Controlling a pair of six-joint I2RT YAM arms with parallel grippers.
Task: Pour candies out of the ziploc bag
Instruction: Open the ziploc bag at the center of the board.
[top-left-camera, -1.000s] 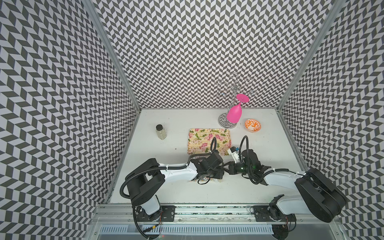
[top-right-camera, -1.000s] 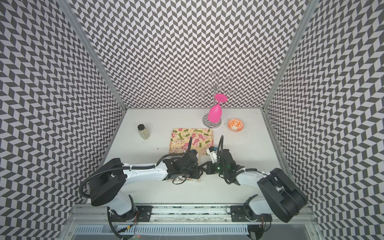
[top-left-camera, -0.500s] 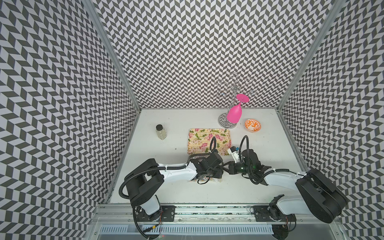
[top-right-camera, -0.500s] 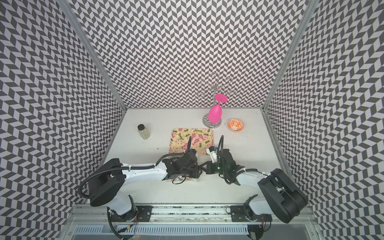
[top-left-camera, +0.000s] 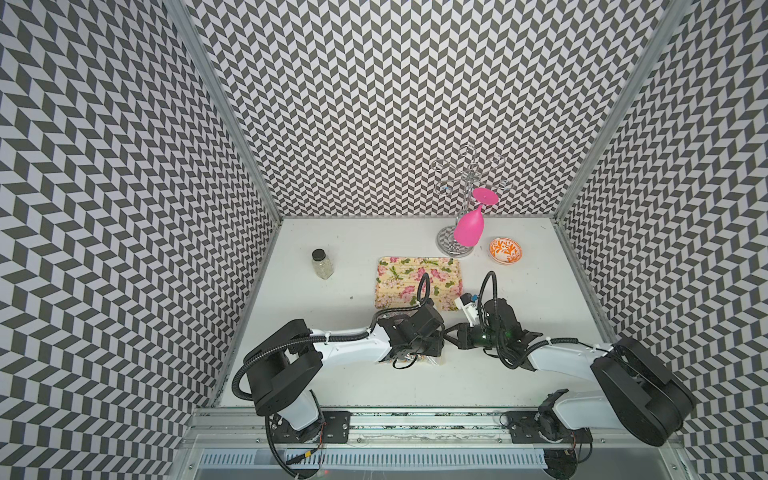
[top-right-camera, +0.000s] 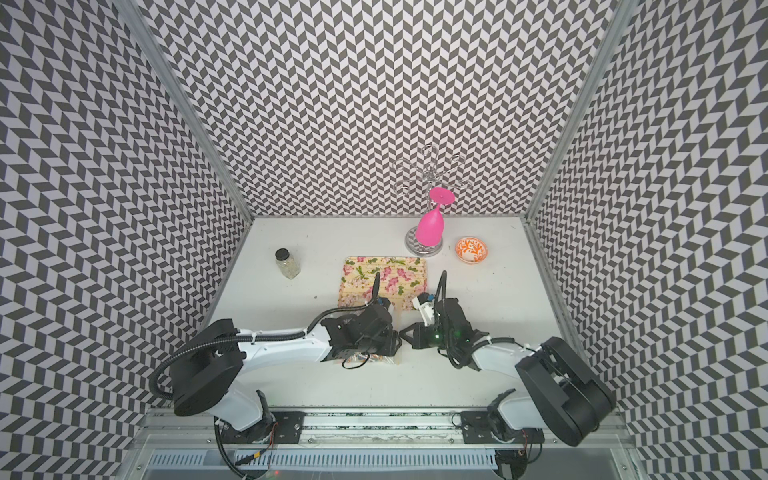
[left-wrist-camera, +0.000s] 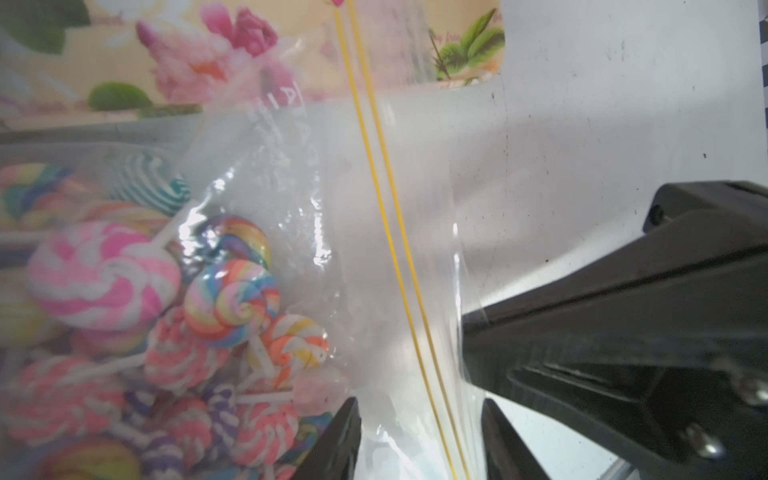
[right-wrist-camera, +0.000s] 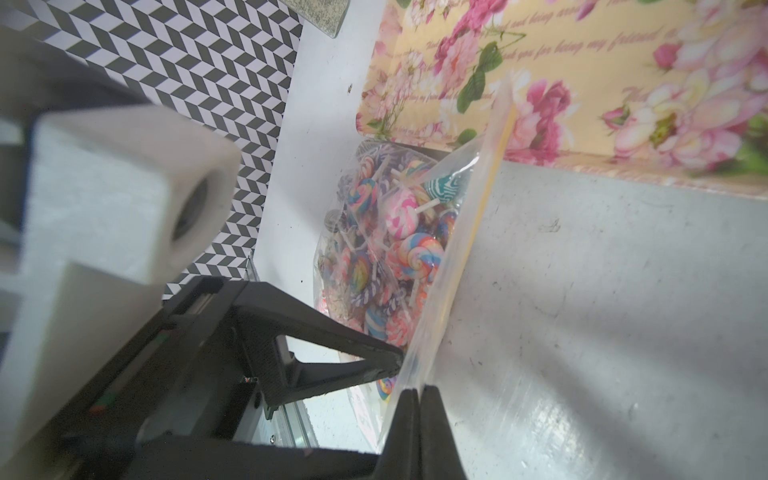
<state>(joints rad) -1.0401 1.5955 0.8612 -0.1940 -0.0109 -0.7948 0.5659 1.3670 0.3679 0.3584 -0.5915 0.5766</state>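
Observation:
The ziploc bag (left-wrist-camera: 374, 208) lies on the table just in front of the floral tray (top-left-camera: 399, 270), with its yellow-lined zip edge lifted. Inside it, the candies (left-wrist-camera: 104, 278) are heaped away from that edge; they also show in the right wrist view (right-wrist-camera: 399, 232). My right gripper (right-wrist-camera: 419, 395) is shut on the bag's zip edge (right-wrist-camera: 465, 232). My left gripper (left-wrist-camera: 419, 440) is open, and its two fingers stand apart on either side of the clear plastic by the zip strip. In both top views the arms meet at mid-table and cover most of the bag (top-right-camera: 398, 332).
A black-capped glass jar (top-left-camera: 322, 264) stands at the back left. A wire rack holding an upturned pink glass (top-left-camera: 469, 226) and a small orange-patterned bowl (top-left-camera: 505, 250) stand at the back right, behind the tray (right-wrist-camera: 623, 83).

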